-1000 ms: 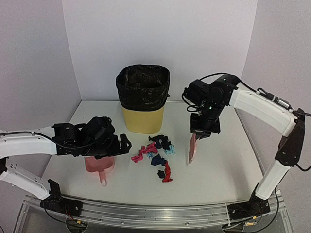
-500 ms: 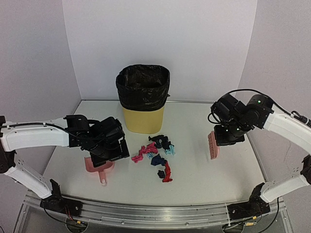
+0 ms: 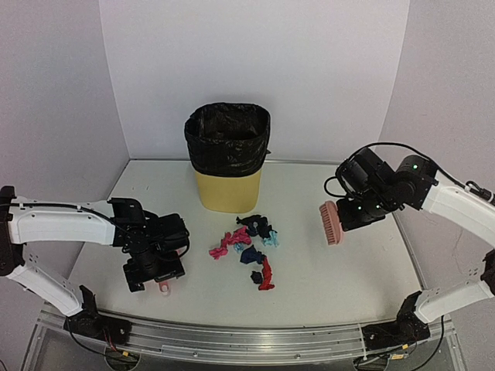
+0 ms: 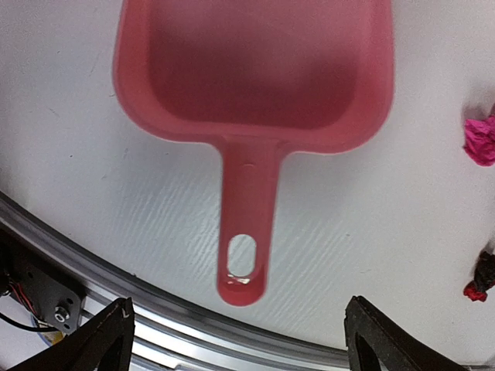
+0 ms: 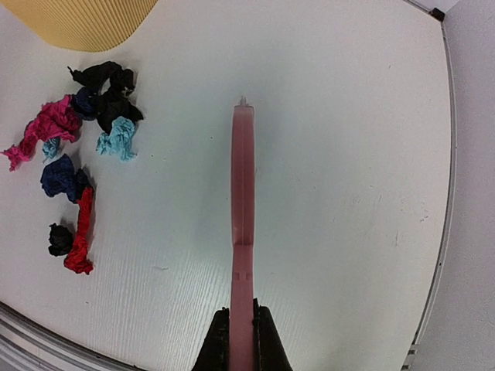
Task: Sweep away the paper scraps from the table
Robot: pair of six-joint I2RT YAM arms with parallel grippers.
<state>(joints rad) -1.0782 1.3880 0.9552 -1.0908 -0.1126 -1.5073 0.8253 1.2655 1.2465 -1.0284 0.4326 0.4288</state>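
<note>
The paper scraps [image 3: 249, 243], several red, magenta, navy and teal wads, lie clustered mid-table in front of the bin; they also show at the left of the right wrist view [image 5: 81, 154]. My left gripper [image 3: 155, 267] is open and hangs over the pink dustpan's handle [image 4: 247, 232], one finger on each side and neither touching it. In the top view the gripper hides most of the dustpan [image 4: 255, 69]. My right gripper [image 3: 346, 220] is shut on the pink hand brush [image 3: 331, 224] and holds it above the table, right of the scraps. The brush [image 5: 243, 193] shows edge-on.
A yellow bin [image 3: 227, 154] with a black liner stands at the back, behind the scraps. The white table [image 3: 348, 278] has a metal rail [image 3: 247, 340] along its front edge, close under the dustpan handle. White walls enclose the back and sides.
My left gripper has moved nearer the front edge, from over the dustpan's scoop to over its handle. My right gripper carried the brush right, away from the scraps, then tilted it.
</note>
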